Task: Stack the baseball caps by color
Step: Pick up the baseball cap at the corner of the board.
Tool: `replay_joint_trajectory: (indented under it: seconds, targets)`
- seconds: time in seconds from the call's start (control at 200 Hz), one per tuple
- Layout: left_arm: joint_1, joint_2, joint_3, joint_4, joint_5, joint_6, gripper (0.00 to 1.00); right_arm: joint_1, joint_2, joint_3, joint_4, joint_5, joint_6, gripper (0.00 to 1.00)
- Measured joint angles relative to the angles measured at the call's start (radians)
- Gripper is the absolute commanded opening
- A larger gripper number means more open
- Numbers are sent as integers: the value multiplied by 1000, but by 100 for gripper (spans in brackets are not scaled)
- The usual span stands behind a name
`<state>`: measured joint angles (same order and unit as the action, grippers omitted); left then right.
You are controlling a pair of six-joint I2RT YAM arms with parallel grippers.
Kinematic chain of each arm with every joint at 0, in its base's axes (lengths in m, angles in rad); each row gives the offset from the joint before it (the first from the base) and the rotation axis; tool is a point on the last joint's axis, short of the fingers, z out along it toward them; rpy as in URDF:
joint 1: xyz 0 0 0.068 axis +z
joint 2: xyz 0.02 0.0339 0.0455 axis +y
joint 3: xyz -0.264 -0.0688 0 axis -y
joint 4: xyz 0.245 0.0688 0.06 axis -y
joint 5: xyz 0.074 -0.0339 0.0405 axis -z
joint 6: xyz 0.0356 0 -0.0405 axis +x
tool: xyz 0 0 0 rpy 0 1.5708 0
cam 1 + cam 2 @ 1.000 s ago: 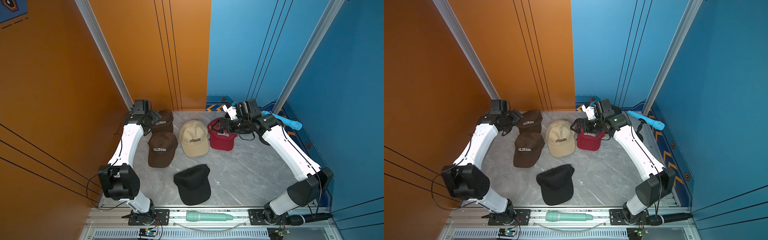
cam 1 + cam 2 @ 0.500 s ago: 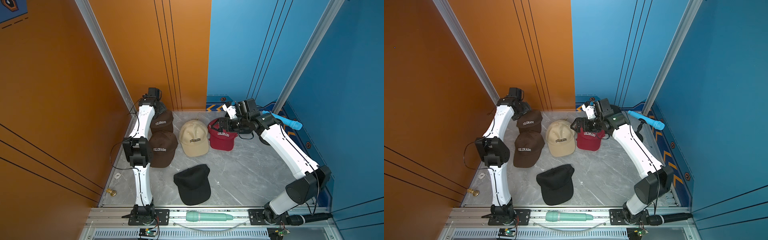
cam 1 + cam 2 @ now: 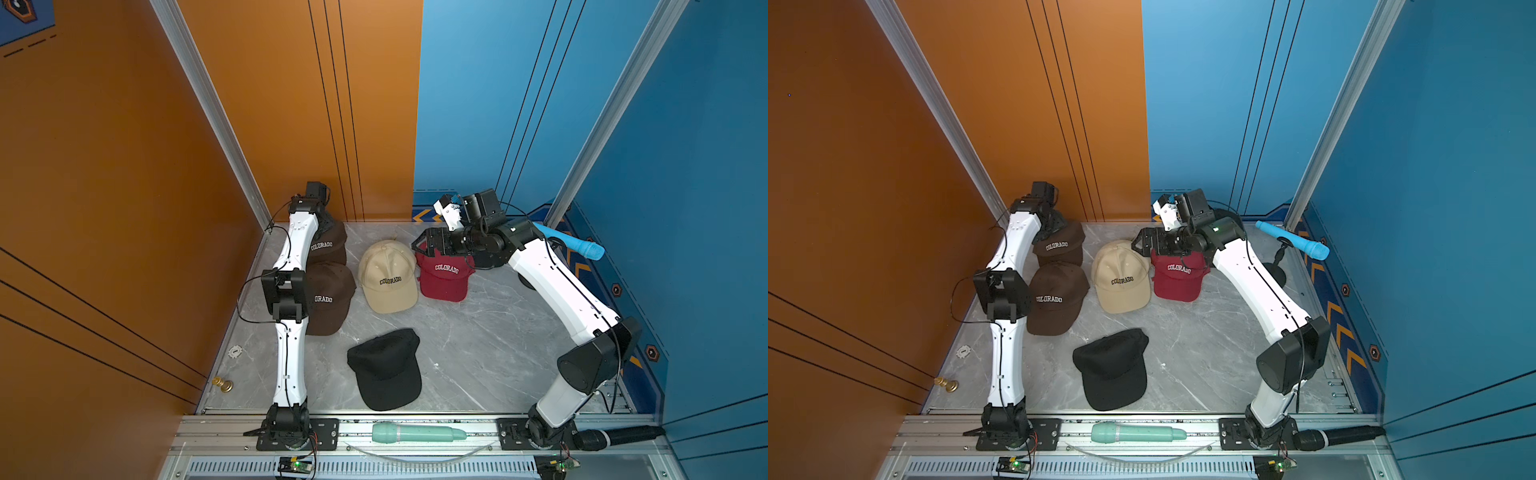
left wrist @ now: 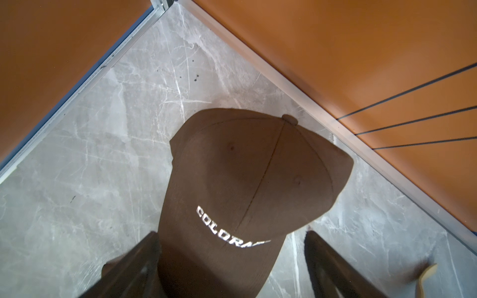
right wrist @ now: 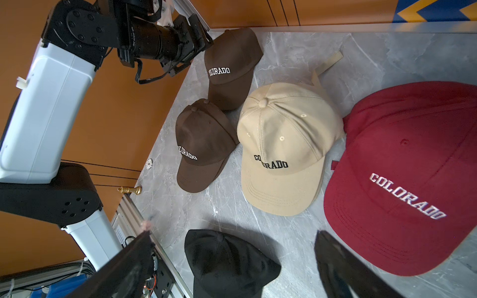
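Marble-patterned tabletop (image 3: 478,353) is carrying five visible caps: the rear brown COLORADO cap (image 3: 330,245) is lying in the far left corner, with the front brown cap (image 3: 330,299) just before it. The beige cap (image 3: 388,276) is lying beside both, the red cap (image 3: 444,274) just beside the beige, and the black cap (image 3: 386,368) apart, nearer the front rail. Left gripper (image 4: 231,236) is hanging over the rear brown cap, jaws standing wide astride its brim and gripping nothing; right gripper (image 3: 422,245) is hovering above the red cap's back edge, jaws spread wide and empty.
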<state>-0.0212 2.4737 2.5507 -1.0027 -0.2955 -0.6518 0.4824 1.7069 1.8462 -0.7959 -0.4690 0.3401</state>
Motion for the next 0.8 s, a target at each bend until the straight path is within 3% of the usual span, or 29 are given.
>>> replay_joint_trajectory:
  seconds: [0.135, 0.721, 0.801]
  targets:
    - [0, 35, 16, -1, 1, 0, 100, 1, 0, 1, -9, 8, 0, 100]
    - [1, 140, 99, 0, 40, 1, 100, 1, 0, 1, -35, 53, 0, 100]
    - [1, 152, 99, 1, 50, 1, 96, 1, 0, 1, -38, 56, 0, 100]
